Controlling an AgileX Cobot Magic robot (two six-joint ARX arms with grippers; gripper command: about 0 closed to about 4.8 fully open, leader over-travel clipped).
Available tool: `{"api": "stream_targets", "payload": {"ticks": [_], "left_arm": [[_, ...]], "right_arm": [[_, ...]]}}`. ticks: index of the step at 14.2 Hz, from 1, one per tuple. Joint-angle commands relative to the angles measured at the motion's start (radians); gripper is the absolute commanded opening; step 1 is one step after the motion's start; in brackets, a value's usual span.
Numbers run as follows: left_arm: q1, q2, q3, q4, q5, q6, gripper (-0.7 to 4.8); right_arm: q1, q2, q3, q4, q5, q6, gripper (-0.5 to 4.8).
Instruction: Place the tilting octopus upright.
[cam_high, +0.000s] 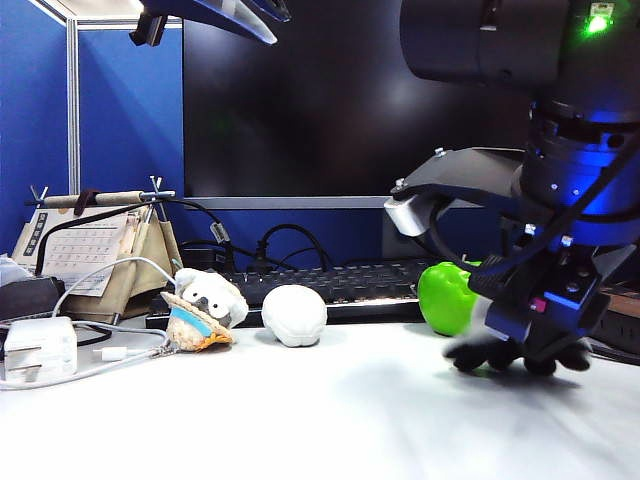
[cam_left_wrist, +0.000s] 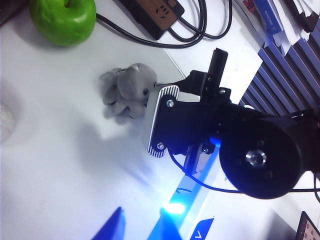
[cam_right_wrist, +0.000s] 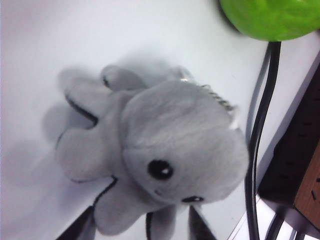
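The grey plush octopus (cam_right_wrist: 165, 145) lies on the white table, head dome and black eyes turned to the right wrist camera and its tentacles spread to one side, so it looks tilted. My right gripper (cam_right_wrist: 140, 227) is open just above it, one fingertip on each side of its nearest tentacles. From the left wrist view the octopus (cam_left_wrist: 127, 90) pokes out beside the right arm (cam_left_wrist: 200, 120). In the exterior view the right gripper (cam_high: 520, 350) is low over the table and hides most of the toy. My left gripper (cam_left_wrist: 142, 225) hangs open and empty, high above.
A green apple (cam_high: 445, 297) sits just beside the octopus. A white brain-like ball (cam_high: 294, 314) and a small plush with a straw hat (cam_high: 205, 305) lie to the left, before a keyboard (cam_high: 340, 285). A power strip (cam_left_wrist: 155, 12) and black cables (cam_right_wrist: 260, 125) run close by.
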Motion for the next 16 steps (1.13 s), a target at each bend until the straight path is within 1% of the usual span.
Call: {"api": "stream_targets", "payload": {"ticks": [1,3,6,7,9,11,15,16], "left_arm": [[-0.002,-0.002,0.002,0.005,0.004,0.0,1.0],[-0.002,-0.002,0.002,0.004,0.004,0.0,1.0],[-0.002,-0.002,0.002,0.0,0.004,0.0,1.0],[-0.002,-0.002,0.002,-0.004,0.004,0.0,1.0],[-0.002,-0.002,0.002,-0.005,0.004,0.0,1.0],[-0.002,-0.002,0.002,-0.005,0.004,0.0,1.0],[-0.002,-0.002,0.002,-0.006,0.004,0.0,1.0],[-0.002,-0.002,0.002,-0.006,0.004,0.0,1.0]], "right_arm": [[0.002,-0.004,0.004,0.01,0.001,0.006,2.36],[0.002,-0.004,0.004,0.01,-0.002,0.021,2.36],[0.002,-0.006,0.006,0.0,-0.072,0.042,2.36],[0.002,-0.007,0.016,-0.027,-0.085,0.058,2.38],[0.002,-0.021,0.032,-0.049,-0.085,0.058,2.45],[0.002,-0.045,0.061,-0.093,-0.085,0.059,2.85],[0.002,-0.066,0.144,-0.233,-0.08,0.104,2.83],[0.002,-0.07,0.171,-0.265,-0.069,0.11,2.6]]}}
